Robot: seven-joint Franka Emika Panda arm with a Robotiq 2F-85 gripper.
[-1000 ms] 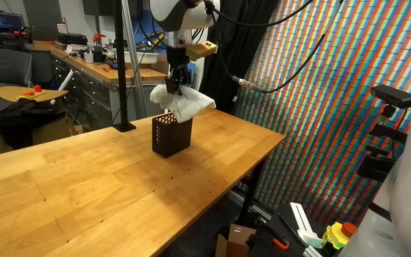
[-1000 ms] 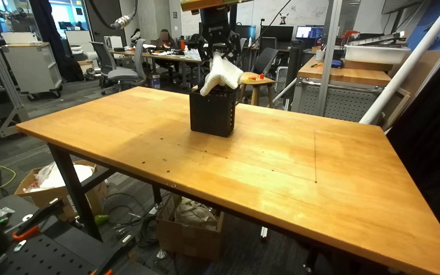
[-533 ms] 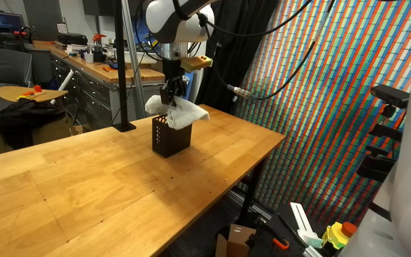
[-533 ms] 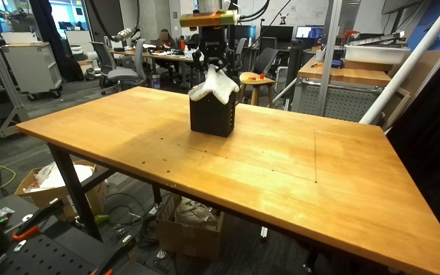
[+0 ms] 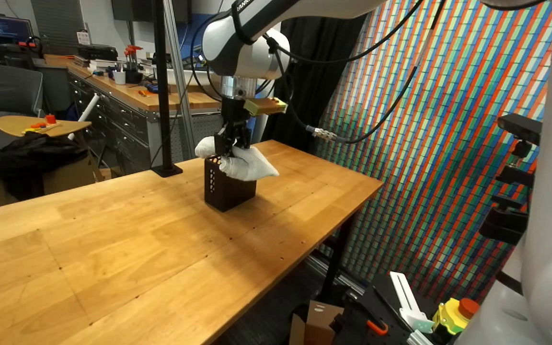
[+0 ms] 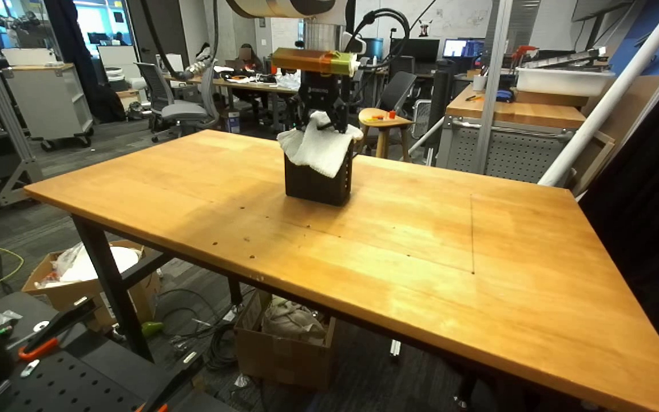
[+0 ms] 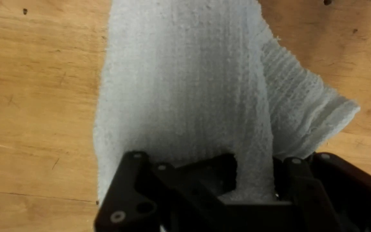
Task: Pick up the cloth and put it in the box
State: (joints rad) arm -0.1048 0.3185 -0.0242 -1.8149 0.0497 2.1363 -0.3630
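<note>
The white cloth (image 5: 249,166) drapes over the top of the black box (image 5: 228,192) in both exterior views (image 6: 319,151) (image 6: 313,187). One part hangs down the box's outer wall. Another part bulges out on the opposite side. My gripper (image 5: 232,147) is right above the box's opening, pointing down, with its fingers closed on the cloth; it also shows in an exterior view (image 6: 324,125). In the wrist view the cloth (image 7: 185,80) runs up between the dark fingers (image 7: 254,174) and hides the box. The fingertips are partly hidden by the cloth.
The box stands on a wooden table (image 5: 127,249). A black post (image 5: 163,105) rises at the table's edge near the box. A cable (image 5: 381,115) hangs from the arm. A black curtain (image 5: 321,62) is behind the arm.
My gripper has come down toward the box with the cloth in it. The cloth, earlier hanging above the box, now rests on its rim and hangs over its side.
</note>
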